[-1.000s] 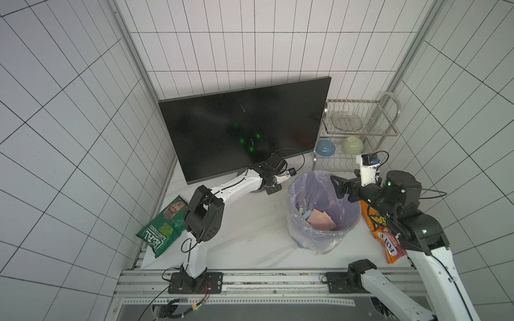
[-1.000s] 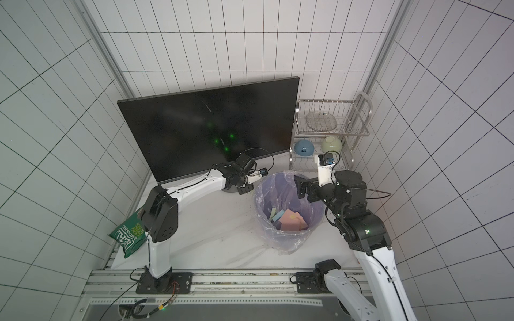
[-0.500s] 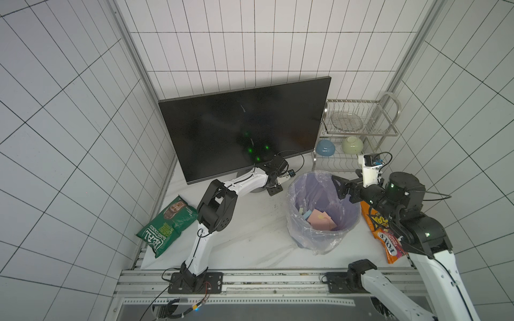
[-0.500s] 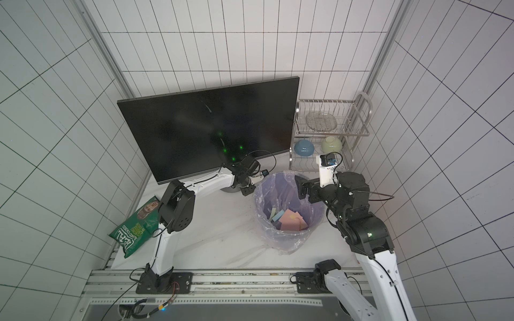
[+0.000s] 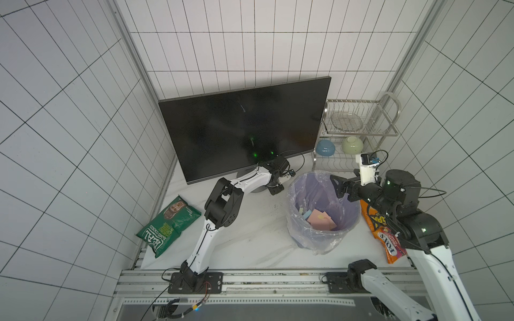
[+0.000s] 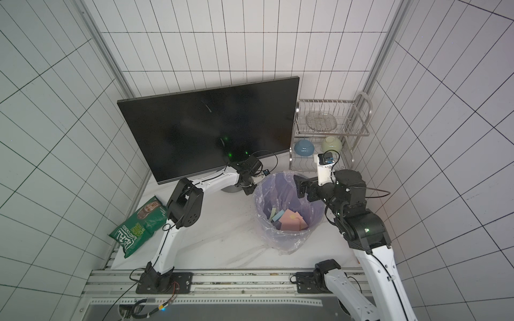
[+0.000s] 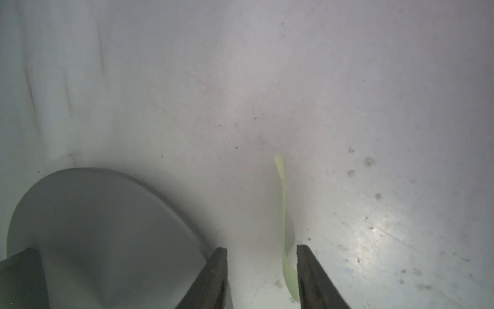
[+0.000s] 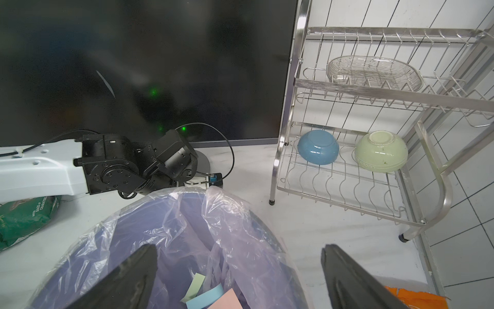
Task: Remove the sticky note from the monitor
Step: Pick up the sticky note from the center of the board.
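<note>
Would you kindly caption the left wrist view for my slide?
Open left claw over white tabletop, thin pale green paper note between its fingers, round grey stand beside.

The green bag (image 5: 169,225) at the near left reads "REAL HAND COOKED". The right wrist view also shows "WITH BAGS OF CHARACTER" on it. The orange bag (image 5: 386,239) at the right reads "FOX'S".

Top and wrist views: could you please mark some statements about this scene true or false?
1. A sticky note is stuck on the monitor's screen. False: no note shows on it.
2. A pale green sticky note shows between the left gripper's jaws. True.
3. The right gripper's jaws are shut. False: they stand wide apart above the bin.
4. The bin holds sticky notes. True.
5. The blue bowl sits on the rack's upper shelf. False: the lower shelf.
</note>
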`<state>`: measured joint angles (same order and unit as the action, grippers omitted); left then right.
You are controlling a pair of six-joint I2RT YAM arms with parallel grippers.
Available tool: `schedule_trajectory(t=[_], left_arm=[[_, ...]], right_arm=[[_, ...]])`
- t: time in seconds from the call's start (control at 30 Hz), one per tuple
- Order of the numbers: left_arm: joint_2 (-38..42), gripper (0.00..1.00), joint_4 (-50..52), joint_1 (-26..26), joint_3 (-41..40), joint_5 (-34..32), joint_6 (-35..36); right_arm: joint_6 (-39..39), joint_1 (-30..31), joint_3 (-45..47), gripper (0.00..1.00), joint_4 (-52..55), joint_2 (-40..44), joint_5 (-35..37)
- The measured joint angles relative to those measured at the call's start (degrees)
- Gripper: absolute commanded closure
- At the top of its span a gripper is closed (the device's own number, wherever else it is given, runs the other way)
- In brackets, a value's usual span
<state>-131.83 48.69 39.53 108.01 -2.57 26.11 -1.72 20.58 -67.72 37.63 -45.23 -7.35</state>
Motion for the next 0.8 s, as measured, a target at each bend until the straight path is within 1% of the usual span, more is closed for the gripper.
schedule_trajectory(t=[0.2,0.43,0.47,0.53,0.57,0.8], left_arm=[[-2.01,0.81,1.66,0.0,2.93,1.09,-0.66],[-3.26,0.83,2.99,0.0,3.85,1.79,-1.07],[-3.28,0.86,3.1,0.0,4.0,1.79,-1.11],[-3.28,0.98,3.61,0.0,4.07,1.81,-1.53],[-3.28,1.0,3.91,0.0,4.07,1.79,-1.55],[-3.23,1.0,4.24,0.0,4.0,1.97,-1.07]], right_arm=[[0.0,0.0,0.0,0.01,0.0,-0.02,-0.31],[0.0,0.0,0.0,0.01,0.0,-0.02,-0.33],[0.0,0.0,0.0,0.01,0.0,-0.02,-0.33],[0.0,0.0,0.0,0.01,0.0,-0.02,-0.33],[0.0,0.0,0.0,0.01,0.0,0.0,-0.33],[0.0,0.0,0.0,0.01,0.0,0.0,-0.33]])
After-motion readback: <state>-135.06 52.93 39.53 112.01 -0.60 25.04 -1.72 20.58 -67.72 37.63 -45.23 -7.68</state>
